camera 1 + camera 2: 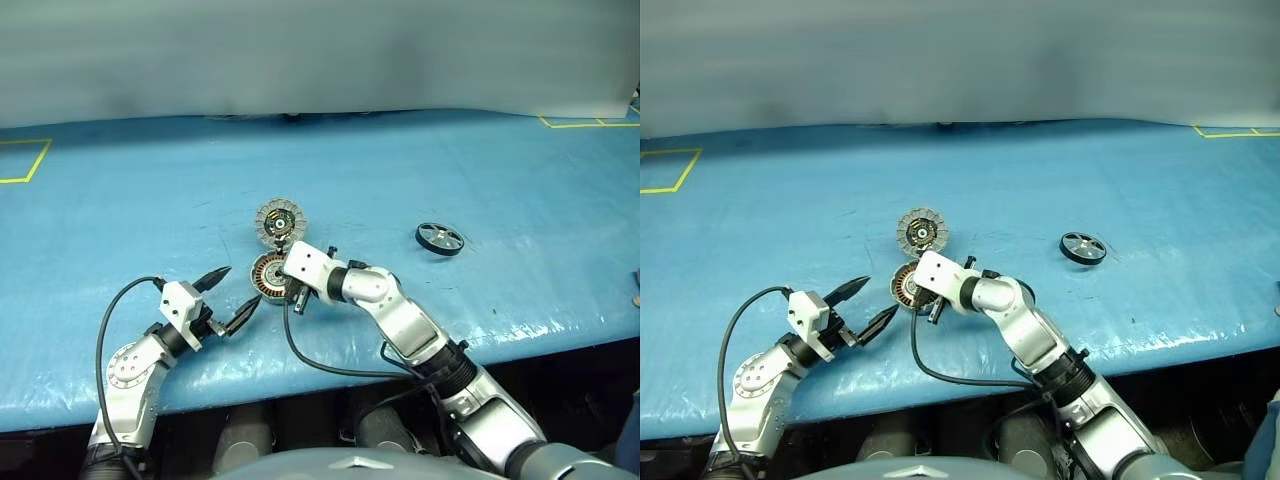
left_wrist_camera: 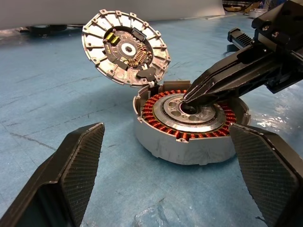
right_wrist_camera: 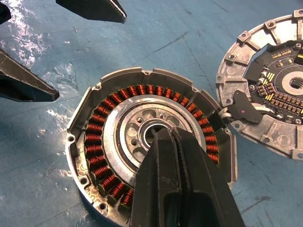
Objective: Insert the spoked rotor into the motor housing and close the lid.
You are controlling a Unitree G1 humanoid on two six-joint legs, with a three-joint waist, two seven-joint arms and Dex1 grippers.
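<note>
I take the motor housing (image 1: 270, 276) as my landmark. Largest thing is one blue-covered table (image 1: 120, 230); its near edge runs close below the housing, its far edge well beyond it, with bare blue room around the housing on the far side and out to the right.

I count two grippers. My right gripper (image 3: 163, 137) reaches over the housing from the right, fingers pressed together, tips down at the bore of the silver centre hub; I cannot make out anything between them. My left gripper (image 1: 229, 297) hovers just left of the housing, nearer the table's near edge, fingers spread wide with nothing between them, clear of the rim.

One housing, one ring of copper windings, open. One lid (image 1: 279, 220) stands swung up on the housing's far side, joined at the rim, ribbed inner face showing. One dark spoked wheel (image 1: 439, 238) lies well to the right of the housing, alone on the blue. I cannot pick out a thin dark ring anywhere.
</note>
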